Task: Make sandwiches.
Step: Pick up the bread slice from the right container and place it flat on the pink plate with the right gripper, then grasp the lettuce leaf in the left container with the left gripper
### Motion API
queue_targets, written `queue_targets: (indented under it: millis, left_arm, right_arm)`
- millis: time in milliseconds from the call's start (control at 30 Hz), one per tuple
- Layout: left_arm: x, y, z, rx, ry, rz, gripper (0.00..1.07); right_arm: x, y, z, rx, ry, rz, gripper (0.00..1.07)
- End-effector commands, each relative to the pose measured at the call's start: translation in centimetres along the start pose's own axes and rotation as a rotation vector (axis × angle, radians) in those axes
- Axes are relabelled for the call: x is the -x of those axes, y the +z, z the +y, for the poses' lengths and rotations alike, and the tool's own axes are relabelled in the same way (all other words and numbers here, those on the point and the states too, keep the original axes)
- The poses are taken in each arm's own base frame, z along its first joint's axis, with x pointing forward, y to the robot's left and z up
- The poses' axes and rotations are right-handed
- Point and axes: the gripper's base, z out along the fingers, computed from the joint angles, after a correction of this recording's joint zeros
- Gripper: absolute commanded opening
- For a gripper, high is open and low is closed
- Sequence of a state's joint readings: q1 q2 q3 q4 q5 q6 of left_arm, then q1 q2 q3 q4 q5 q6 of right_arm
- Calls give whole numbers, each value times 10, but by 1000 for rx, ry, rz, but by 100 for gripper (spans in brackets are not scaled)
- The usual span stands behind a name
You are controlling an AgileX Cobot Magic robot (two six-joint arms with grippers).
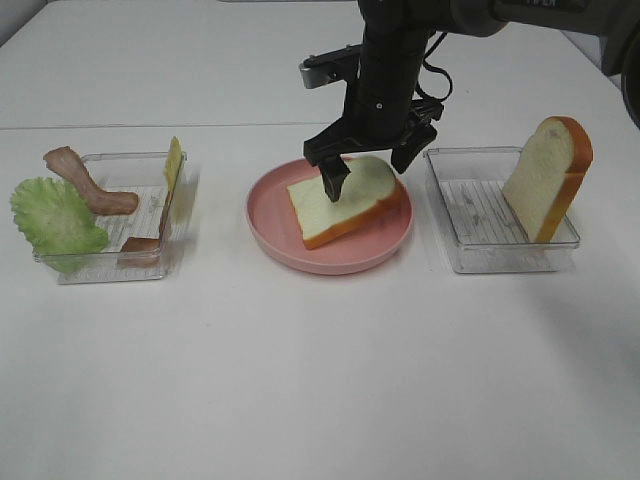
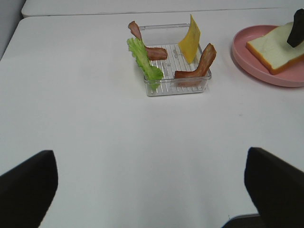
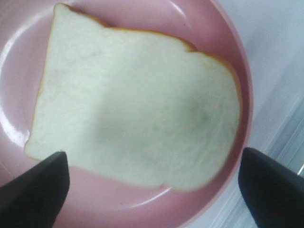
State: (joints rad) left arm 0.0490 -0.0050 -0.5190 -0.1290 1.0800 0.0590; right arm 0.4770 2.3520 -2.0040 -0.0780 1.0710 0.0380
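Observation:
A white bread slice [image 1: 345,208] with orange-brown crust lies tilted on the pink plate [image 1: 330,262] in the middle. My right gripper [image 1: 368,170] is open just above it, its fingers astride the slice and holding nothing. The right wrist view shows the slice [image 3: 137,114] close up between the open fingertips [image 3: 33,190]. A clear tray [image 1: 150,272] on the left holds a green lettuce leaf [image 1: 55,215], two bacon strips [image 1: 88,182] and a yellow cheese square [image 1: 173,163]. My left gripper [image 2: 149,199] is open and empty over bare table, well short of that tray [image 2: 175,89].
A second clear tray [image 1: 470,255] on the right holds another bread slice [image 1: 548,178] leaning upright against its far right wall. The right arm rises over the plate's back edge. White table lies all around.

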Motion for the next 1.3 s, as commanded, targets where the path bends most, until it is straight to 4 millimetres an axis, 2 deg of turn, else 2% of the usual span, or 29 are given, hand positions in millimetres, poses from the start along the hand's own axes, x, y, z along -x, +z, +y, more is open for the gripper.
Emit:
queue_targets:
  millis: [33, 167, 233, 333, 400, 433, 467, 500, 533, 567, 600, 633, 667, 700, 733, 767, 833, 867, 900, 933, 1000, 1033, 1067, 1100, 1133, 1167, 1200, 1267, 1300]
  left_arm:
    - [-1, -1, 0, 4, -3, -15, 101]
    - [-1, -1, 0, 4, -3, -15, 101]
    - [-1, -1, 0, 4, -3, -15, 101]
    - [-1, -1, 0, 4, -3, -15, 101]
    - [-1, -1, 0, 4, -3, -15, 101]
    - [-1, -1, 0, 4, -3, -15, 101]
    - [-1, -1, 0, 4, -3, -15, 101]
    - [-1, -1, 0, 4, -3, -15, 101]
    - [-1, -1, 0, 4, -3, -15, 101]
    - [-1, -1, 0, 4, -3, -15, 101]
    - [-1, -1, 0, 4, -3, -15, 101]
    - [-1, -1, 0, 4, -3, -15, 101]
    - [-1, -1, 0, 4, -3, -15, 101]
    - [-1, -1, 0, 4, -3, -15, 101]
    - [-1, -1, 0, 4, -3, -15, 101]
    - [-1, -1, 0, 4, -3, -15, 101]
    - [-1, -1, 0, 4, -3, -15, 101]
    - [-1, -1, 0, 4, -3, -15, 101]
    - [-1, -1, 0, 4, -3, -15, 101]
    - [-1, -1, 0, 4, -3, -15, 101]
    - [-1, -1, 0, 4, -3, -15, 101]
    - [-1, -1, 0, 4, -3, -15, 101]
    - [-1, -1, 0, 4, -3, -15, 101]
    - [-1, -1, 0, 4, -3, -15, 101]
    - [-1, -1, 0, 4, -3, -15, 101]
    - [-1, -1, 0, 4, -3, -15, 101]
    - [-1, -1, 0, 4, -3, -15, 101]
    - [-1, -1, 0, 4, -3, -15, 101]
    - [-1, -1, 0, 4, -3, -15, 101]
  right_arm:
    - [-2, -1, 0, -4, -39, 26, 94]
    - [-3, -7, -2, -18, -43, 22, 94]
    - [-3, -22, -4, -21, -42, -3, 94]
    - [-3, -28, -4, -23, -41, -11, 94]
    - [-6, -60, -7, -30, -42, -30, 94]
    - [-6, -60, -7, -30, -42, -30, 94]
    - [-7, -70, -8, -31, -33, -33, 94]
    - [-12, -91, -10, -32, -27, -40, 94]
    - [-12, -91, -10, -32, -27, -40, 94]
    - [-18, -110, -13, -50, -26, -35, 94]
    - [-18, -110, -13, -50, -26, -35, 94]
    - [-22, -119, -15, -59, -24, -33, 94]
    - [-28, -137, -17, -73, -21, -51, 94]
    - [-28, -137, -17, -73, -21, -51, 94]
    - [-31, -148, -18, -74, -18, -72, 94]
    - [-39, -169, -20, -71, -12, -113, 93]
    - [-43, -177, -21, -71, -11, -128, 93]
    - [-54, -195, -23, -80, -8, -159, 93]
    - [-54, -195, -23, -80, -8, -159, 93]
    - [-66, -210, -27, -114, -1, -179, 93]
    - [-73, -218, -29, -129, 7, -191, 93]
    - [-89, -229, -33, -167, 30, -200, 93]
    - [-89, -229, -33, -167, 30, -200, 93]
    - [-96, -231, -35, -185, 38, -195, 92]
    - [-112, -239, -40, -232, 59, -195, 92]
    - [-112, -239, -40, -232, 59, -195, 92]
    - [-131, -244, -45, -279, 83, -190, 92]
    - [-139, -245, -46, -295, 93, -186, 92]
    - [-157, -246, -49, -323, 114, -176, 92]
